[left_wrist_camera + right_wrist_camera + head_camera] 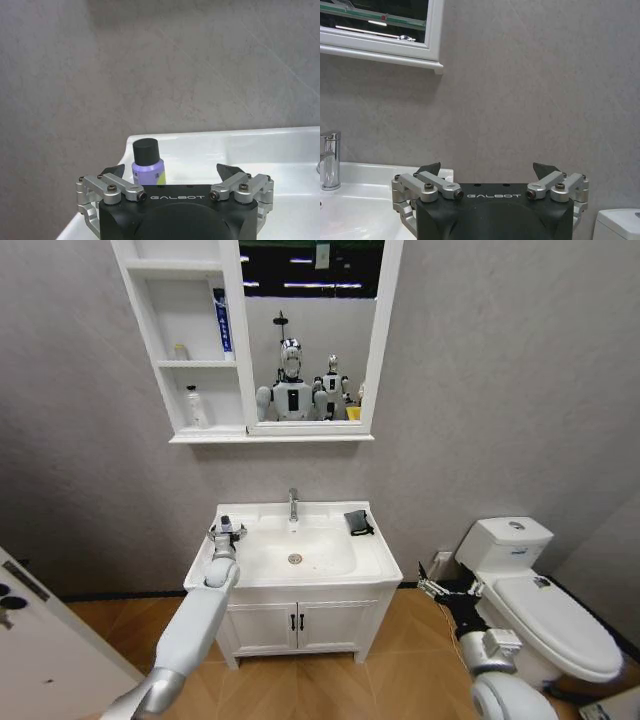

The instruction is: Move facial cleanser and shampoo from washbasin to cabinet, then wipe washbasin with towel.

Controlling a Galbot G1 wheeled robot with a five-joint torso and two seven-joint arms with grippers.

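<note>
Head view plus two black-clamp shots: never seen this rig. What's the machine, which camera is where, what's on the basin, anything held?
It is a wheeled two-armed robot facing a washbasin. The wide picture comes from its head camera; the other two sit on its wrists, looking past each clamp.

The left gripper is at the basin's left rear corner, fingers spread either side of a purple bottle with a black cap, not closed on it. The right gripper waits low, open, between basin and toilet, holding nothing.

On the basin: the bottle, a chrome tap, and a dark towel at the right rear. The cabinet beside the mirror holds a few toiletries.
</note>
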